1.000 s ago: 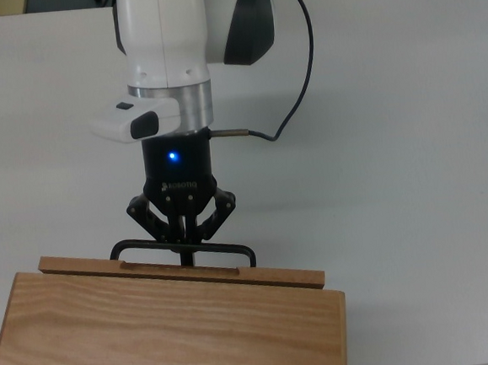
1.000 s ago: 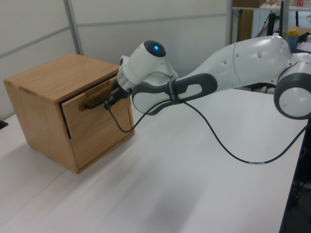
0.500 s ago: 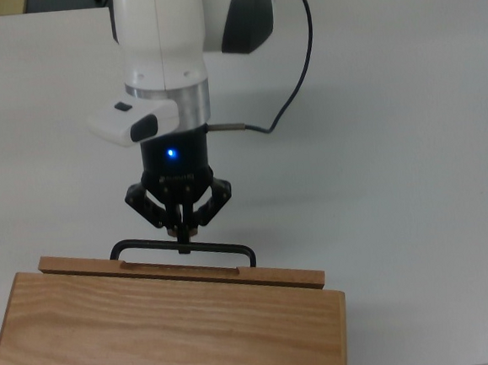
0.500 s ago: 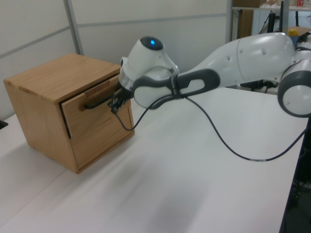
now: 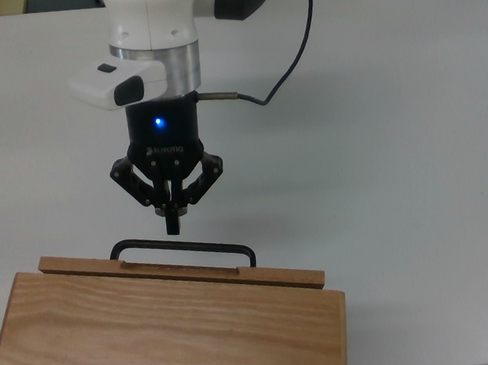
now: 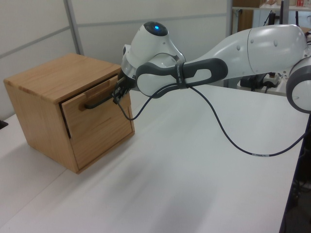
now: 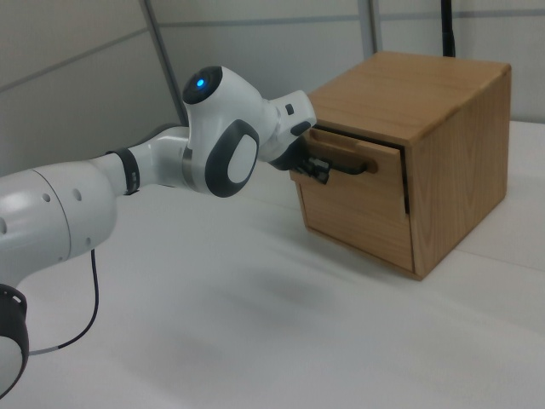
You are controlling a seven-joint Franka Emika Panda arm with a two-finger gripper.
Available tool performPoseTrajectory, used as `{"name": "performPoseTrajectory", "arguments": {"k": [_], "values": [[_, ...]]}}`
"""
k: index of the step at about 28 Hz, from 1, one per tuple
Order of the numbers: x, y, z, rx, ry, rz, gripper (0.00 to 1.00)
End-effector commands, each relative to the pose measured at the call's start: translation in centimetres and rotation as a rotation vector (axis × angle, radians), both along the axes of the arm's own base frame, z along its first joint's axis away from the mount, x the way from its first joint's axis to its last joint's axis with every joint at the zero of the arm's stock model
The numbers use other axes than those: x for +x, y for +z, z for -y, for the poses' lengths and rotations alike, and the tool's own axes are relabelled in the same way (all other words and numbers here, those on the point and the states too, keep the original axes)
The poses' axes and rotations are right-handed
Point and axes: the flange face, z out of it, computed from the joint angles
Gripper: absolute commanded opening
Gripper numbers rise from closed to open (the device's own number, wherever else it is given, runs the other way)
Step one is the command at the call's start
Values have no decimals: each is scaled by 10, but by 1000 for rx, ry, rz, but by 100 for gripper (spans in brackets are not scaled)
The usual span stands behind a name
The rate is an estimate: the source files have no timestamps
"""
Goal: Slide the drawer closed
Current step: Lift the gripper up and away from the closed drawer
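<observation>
The drawer (image 5: 183, 271) sits in the wooden cabinet (image 5: 155, 342), its front panel standing a little proud of the cabinet face. A dark gap shows along the panel's edge in the left view (image 6: 95, 109) and in the right view (image 7: 362, 183). Its thin black bar handle (image 5: 181, 243) faces the arm. My gripper (image 5: 173, 225) hovers just short of the handle's middle, not touching it. The fingers are shut with nothing between them. From the side the gripper (image 6: 117, 98) sits at handle height (image 7: 318, 173).
The cabinet stands on a white table (image 5: 409, 136). A black cable (image 6: 228, 141) hangs from the arm and drapes over the table. Grey wall panels (image 6: 39, 24) rise behind the cabinet.
My gripper has drawn back from the handle, away from the cabinet, and now stands clear of it. The drawer has not moved.
</observation>
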Motion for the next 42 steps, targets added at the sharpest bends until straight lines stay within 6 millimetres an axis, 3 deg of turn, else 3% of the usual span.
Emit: {"name": "performPoseTrajectory", "arguments": {"k": [1,10,17,24,27,32,38,42], "values": [[7,-4,10,-17,10,56,0],[12,9,12,-11,12,175,0],[21,-3,15,-5,16,313,0],[20,-2,16,4,8,310,0],[13,-3,17,1,4,232,0],[-12,7,22,-26,-3,-59,0],[-54,29,19,-62,37,-341,0],[-77,44,15,-68,47,-437,0]]}}
